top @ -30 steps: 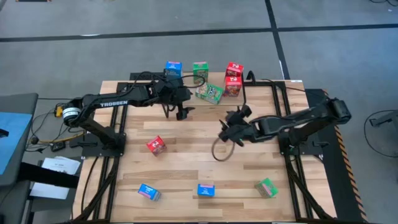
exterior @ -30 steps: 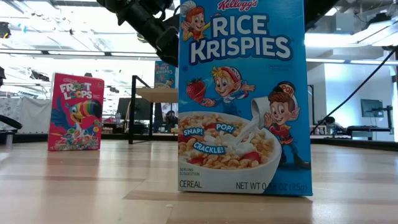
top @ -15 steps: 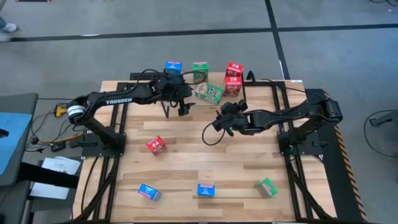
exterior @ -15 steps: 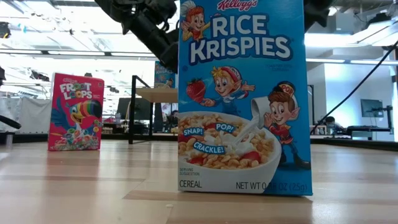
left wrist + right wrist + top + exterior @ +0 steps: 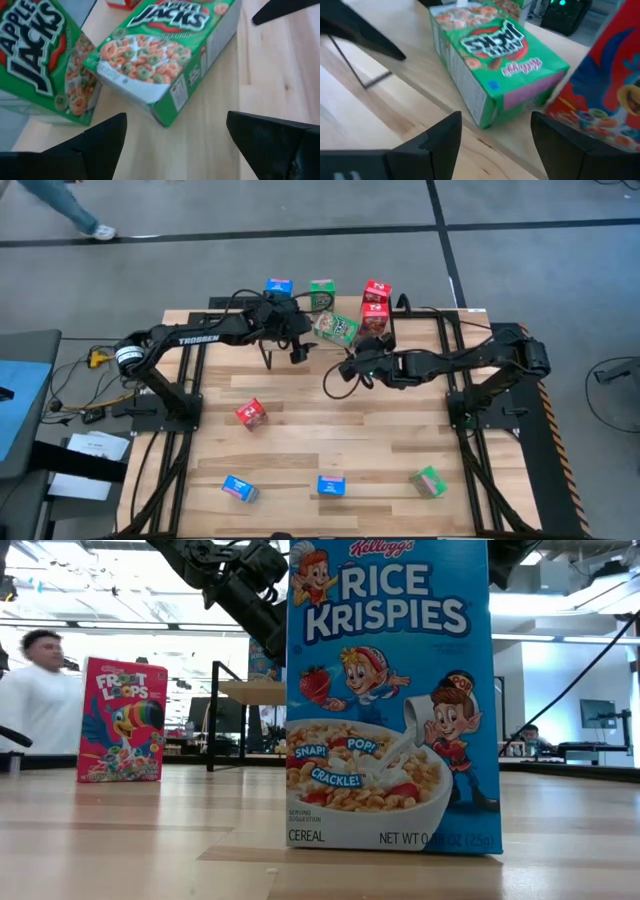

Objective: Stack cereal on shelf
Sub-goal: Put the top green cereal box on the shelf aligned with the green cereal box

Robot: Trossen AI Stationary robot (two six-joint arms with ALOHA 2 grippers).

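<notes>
The right arm has swung away from the middle of the surface [image 5: 300, 440] toward its far edge, and the right hand [image 5: 348, 370] now sits just short of the tipped green cereal box [image 5: 337, 329]. The left arm has crept a little toward the far edge too. A person has also walked into the floor area beyond the far left corner. I judge that both arms are closing on the same fallen box, probably to stand it up or re-seat it, before fetching more.

The shelf [image 5: 250, 692] stands at the far edge. On it are an upright blue box [image 5: 278, 288], an upright green box [image 5: 321, 293] and a stack of two red boxes [image 5: 376, 305], with the tipped green one lying on its side between the green and red ones. Four boxes are not yet stacked: a red box [image 5: 251, 413] left of the middle, and two blue boxes [image 5: 238, 488] [image 5: 331, 485] and a green box [image 5: 428, 480] along the near edge. So the task is roughly half done.

The left arm reaches out long and low from the left edge. The left hand [image 5: 297, 350] is near the tipped box, fingers spread wide with nothing between them. The right arm stretches in from the right edge. Its fingers are also apart and empty, and they point at the end of the tipped box.
</notes>
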